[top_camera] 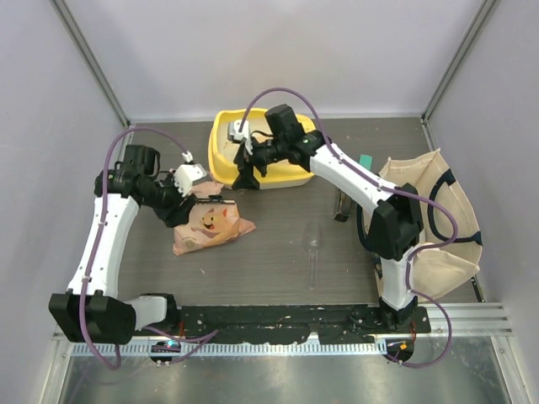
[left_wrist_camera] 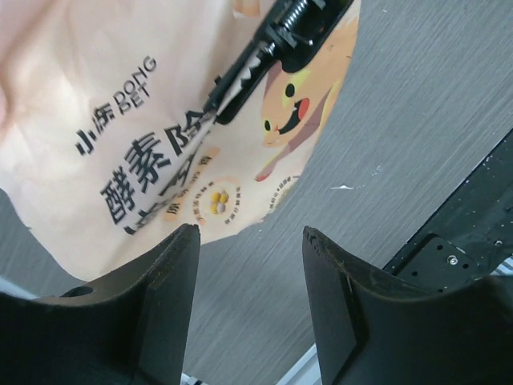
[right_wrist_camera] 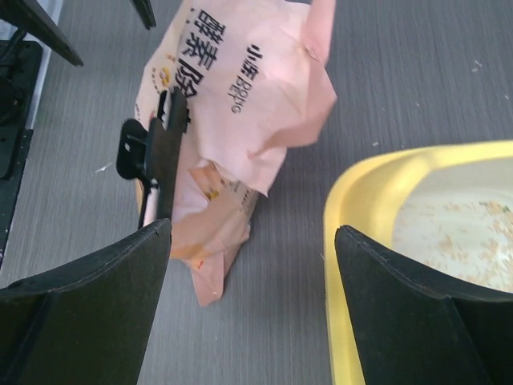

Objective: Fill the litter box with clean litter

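The yellow litter box stands at the back middle of the table, and its rim curves round a thin scatter of pale clean litter on the floor inside. The peach litter bag lies crumpled on the table in front of the box, with a black clip on it. My left gripper hovers at the bag's left end. It is open with only table between its fingers, the bag just beyond. My right gripper is open over the box's front rim, holding nothing.
A cream canvas tote with dark handles lies at the right. A small green item and a dark object sit between the tote and the box. The black base rail runs along the near edge.
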You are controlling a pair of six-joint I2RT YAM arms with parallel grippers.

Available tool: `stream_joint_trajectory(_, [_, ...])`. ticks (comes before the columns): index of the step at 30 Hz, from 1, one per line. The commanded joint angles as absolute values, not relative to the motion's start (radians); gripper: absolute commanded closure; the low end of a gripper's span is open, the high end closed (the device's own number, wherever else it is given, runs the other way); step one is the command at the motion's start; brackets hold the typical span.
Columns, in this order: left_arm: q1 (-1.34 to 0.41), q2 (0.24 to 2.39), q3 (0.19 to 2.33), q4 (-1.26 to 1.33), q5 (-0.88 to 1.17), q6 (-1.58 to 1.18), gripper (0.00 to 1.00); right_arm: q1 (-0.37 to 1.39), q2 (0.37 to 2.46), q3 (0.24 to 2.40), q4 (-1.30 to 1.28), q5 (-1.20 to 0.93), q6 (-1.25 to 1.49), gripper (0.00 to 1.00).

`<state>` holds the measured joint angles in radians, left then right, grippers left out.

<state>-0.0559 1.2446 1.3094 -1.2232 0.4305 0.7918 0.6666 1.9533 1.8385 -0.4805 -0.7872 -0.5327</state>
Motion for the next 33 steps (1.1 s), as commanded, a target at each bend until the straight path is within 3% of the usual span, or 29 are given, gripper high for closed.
stream_joint_trajectory(1, [-0.029, 1.189, 1.237, -1.181, 0.486, 0.764, 0.42, 0.716, 1.977, 1.94, -0.423, -0.838, -0.503, 0.14])
stream_joint_trajectory(6, [-0.025, 1.157, 1.175, -1.063, 0.44, 0.684, 0.43, 0.75, 2.025, 2.002, -0.48, -0.857, -0.518, 0.16])
stream_joint_trajectory(12, [-0.005, 1.149, 1.222, -1.046, 0.537, 0.583, 0.43, 0.762, 2.02, 2.057, -0.54, -0.858, -0.502, 0.19])
stream_joint_trajectory(28, [0.135, 1.114, 1.221, -1.002, 0.653, 0.18, 0.42, 0.873, 1.973, 1.911, -0.542, -0.683, -0.52, 0.27])
stream_joint_trajectory(33, [0.153, 1.048, 1.197, -1.006, 0.655, 0.175, 0.42, 0.907, 1.938, 1.845, -0.434, -0.572, -0.476, 0.43])
